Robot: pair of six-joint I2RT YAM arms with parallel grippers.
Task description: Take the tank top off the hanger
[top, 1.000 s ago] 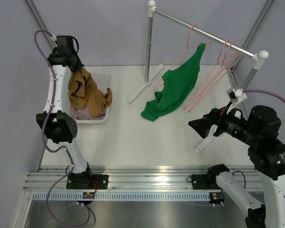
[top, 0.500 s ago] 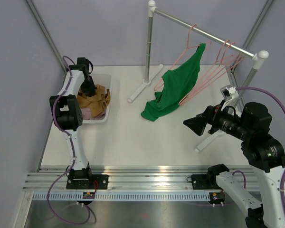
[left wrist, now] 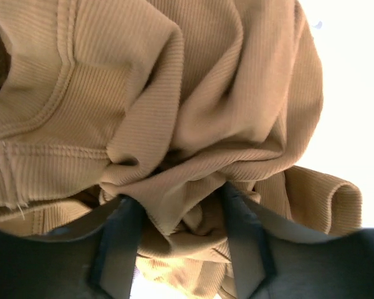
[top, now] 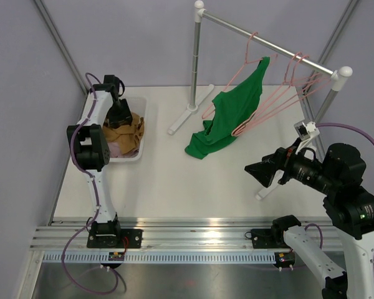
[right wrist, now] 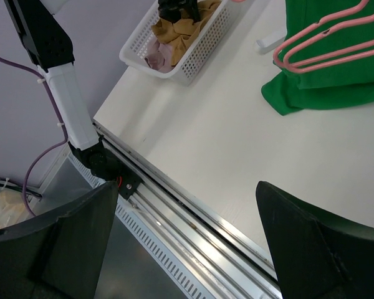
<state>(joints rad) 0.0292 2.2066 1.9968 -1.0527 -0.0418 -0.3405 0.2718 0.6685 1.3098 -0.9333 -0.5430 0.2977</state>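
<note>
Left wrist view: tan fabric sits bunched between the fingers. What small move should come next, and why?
Probably keep opening the left gripper: the tan garment bunched between its fingers already lies in the white basket, while the green tank top hangs on its pink hanger, untouched, needing a free arm.

White table (top: pixel 174 184) bears basket (top: pixel 128 159), rack feet (top: pixel 181 119) and tank top's (top: pixel 232 118) hem.

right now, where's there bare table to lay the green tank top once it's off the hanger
Widest bare table lies between the white basket, the green tank top and the near rail. Crowded: the basket, stuffed with the brown garment the left pincer is letting go of, and the right side, where the right pincer hovers.
</note>
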